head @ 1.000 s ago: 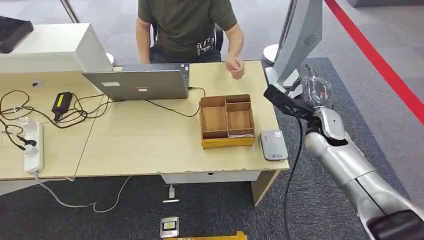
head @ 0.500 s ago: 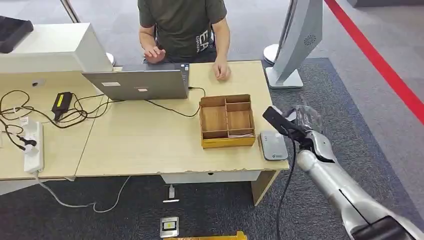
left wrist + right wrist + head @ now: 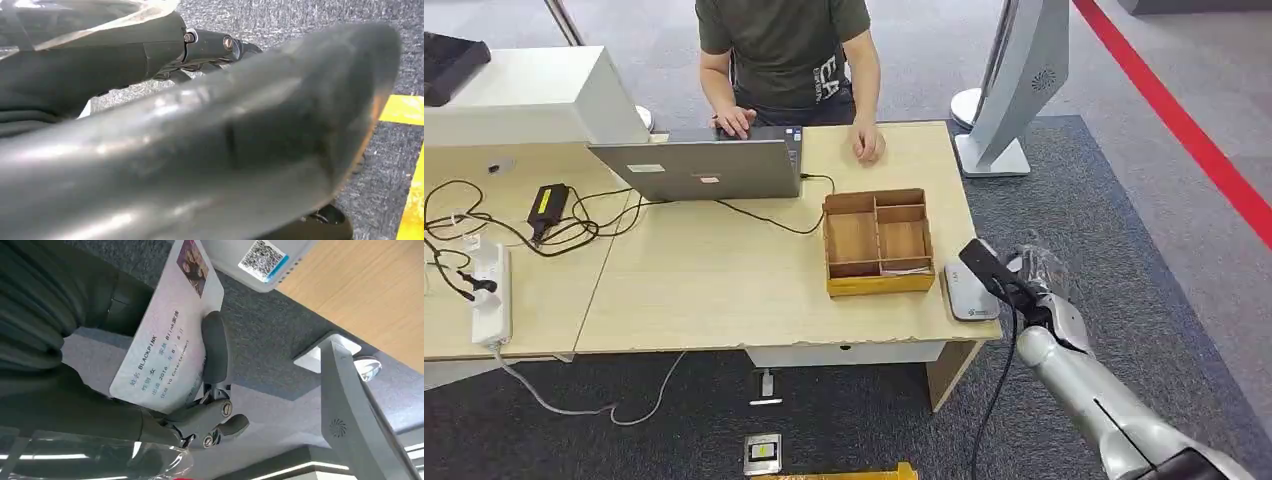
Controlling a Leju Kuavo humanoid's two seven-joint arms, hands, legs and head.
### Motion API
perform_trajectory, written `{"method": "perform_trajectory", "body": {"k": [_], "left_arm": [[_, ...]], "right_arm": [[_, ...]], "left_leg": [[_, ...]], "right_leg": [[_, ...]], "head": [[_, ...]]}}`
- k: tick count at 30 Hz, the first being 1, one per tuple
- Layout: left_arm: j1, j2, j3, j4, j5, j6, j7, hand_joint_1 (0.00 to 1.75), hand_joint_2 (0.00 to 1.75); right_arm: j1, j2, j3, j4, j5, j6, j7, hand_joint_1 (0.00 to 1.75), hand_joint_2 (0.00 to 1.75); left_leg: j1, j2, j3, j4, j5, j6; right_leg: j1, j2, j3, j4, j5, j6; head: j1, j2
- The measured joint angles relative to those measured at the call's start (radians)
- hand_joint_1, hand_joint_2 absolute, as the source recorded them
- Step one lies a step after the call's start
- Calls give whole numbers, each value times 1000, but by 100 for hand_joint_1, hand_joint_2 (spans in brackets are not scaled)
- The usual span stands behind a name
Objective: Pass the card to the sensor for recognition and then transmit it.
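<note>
My right hand (image 3: 1036,272) hangs just off the table's front right corner, beside the grey-white sensor (image 3: 966,292) that lies flat on the table edge. In the right wrist view the hand (image 3: 75,390) holds a white printed card (image 3: 165,340) with a small photo, pinched between the thumb and a dark finger (image 3: 215,347). The card's end points toward the sensor (image 3: 260,260), which shows a QR label, and stands apart from it over the carpet. My left hand (image 3: 90,60) appears dark and blurred in the left wrist view, its fingers unclear.
A wooden compartment box (image 3: 877,240) stands left of the sensor on the table (image 3: 704,280). A person (image 3: 784,50) sits behind an open laptop (image 3: 699,165). Cables and a power strip (image 3: 492,295) lie at the left. A white stand (image 3: 1014,80) rises beyond the table's right end.
My right arm has dropped and drawn back from beside the white stand to the table's front right corner near the sensor. The person's hands have moved to the laptop and table.
</note>
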Motion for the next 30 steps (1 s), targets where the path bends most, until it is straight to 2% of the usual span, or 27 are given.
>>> {"method": "perform_trajectory", "body": {"k": [10,25,30], "left_arm": [[0,2,0,0,-13,1,0,0,0],[0,-3,-1,-2,-18,-2,0,0,0],[1,-1,-2,-2,-23,-6,0,0,0]], "right_arm": [[25,16,-8,31,-20,-23,-7,175,175],[38,60,-11,78,2,-12,-16,175,175],[-2,36,-10,59,48,0,39,175,175]], "left_leg": [[0,1,0,0,0,0],[0,1,1,0,0,-1],[0,1,1,0,0,-1]], "right_leg": [[0,0,0,0,0,0],[1,0,1,0,1,-1],[1,0,1,0,1,-1]], "head": [[0,0],[0,0],[0,0]]}}
